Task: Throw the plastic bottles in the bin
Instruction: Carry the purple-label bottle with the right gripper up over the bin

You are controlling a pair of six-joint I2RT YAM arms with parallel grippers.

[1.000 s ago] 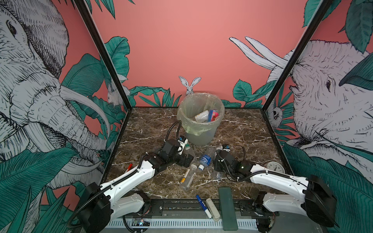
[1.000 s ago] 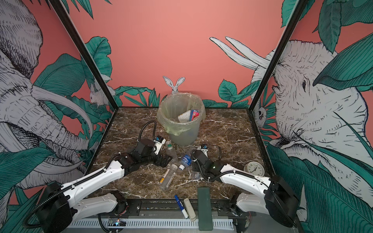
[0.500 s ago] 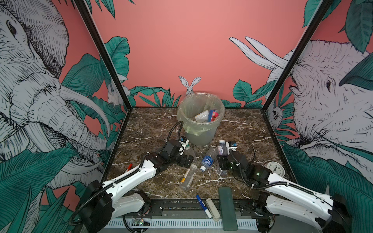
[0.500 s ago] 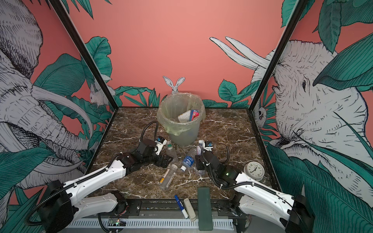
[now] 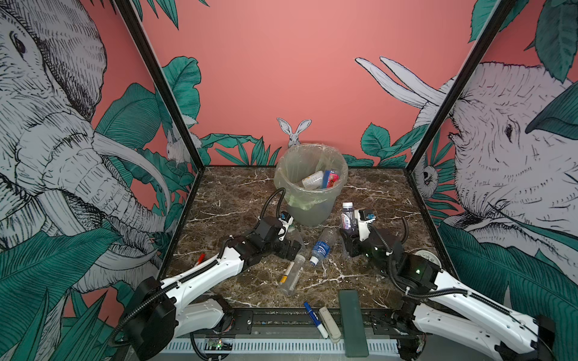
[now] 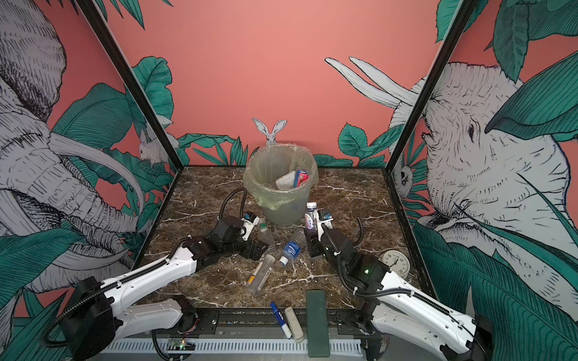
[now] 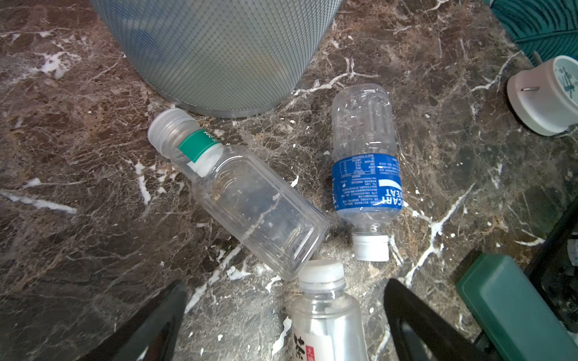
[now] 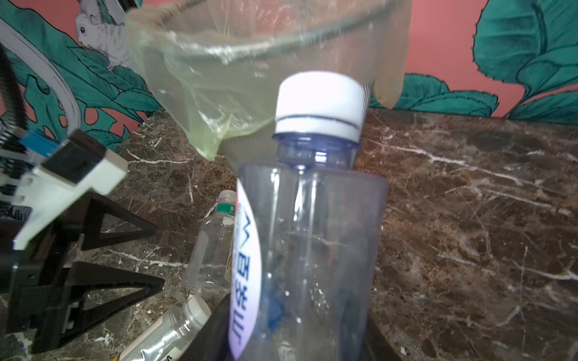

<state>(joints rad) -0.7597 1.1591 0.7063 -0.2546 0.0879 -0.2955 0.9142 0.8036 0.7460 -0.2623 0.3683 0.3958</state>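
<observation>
The right hand [image 5: 349, 232] is closed around the lower body of a bottle [image 5: 347, 215], which stands upright with its white cap on top, just beside the bin [image 5: 312, 212] on that hand's side. In the right wrist view the cap sits below the bin's rim. The fingers hide the base of the bottle, so I cannot tell whether it is clear of the desk [image 5: 237, 200]. The left hand [image 7: 284, 287] is spread wide open and holds nothing, low over the desk in front of the bin. Three more bottles lie on their sides there. A green-band bottle [image 7: 244, 200] has its cap close to the foot of the bin. A blue-label bottle [image 7: 366, 175] lies just beside it with its white cap pointing away from the bin. The capped end of a long bottle [image 7: 325, 312] shows between the open fingers [image 7: 419, 325], apparently untouched. Inside the bin's pale green liner lie a white-labelled bottle [image 5: 312, 180] and a red-and-blue one [image 5: 330, 178]. A marker [image 5: 314, 318] and a green bar [image 5: 353, 322] rest at the desk's near edge, and a clock [image 6: 395, 261] stands by the right arm.
</observation>
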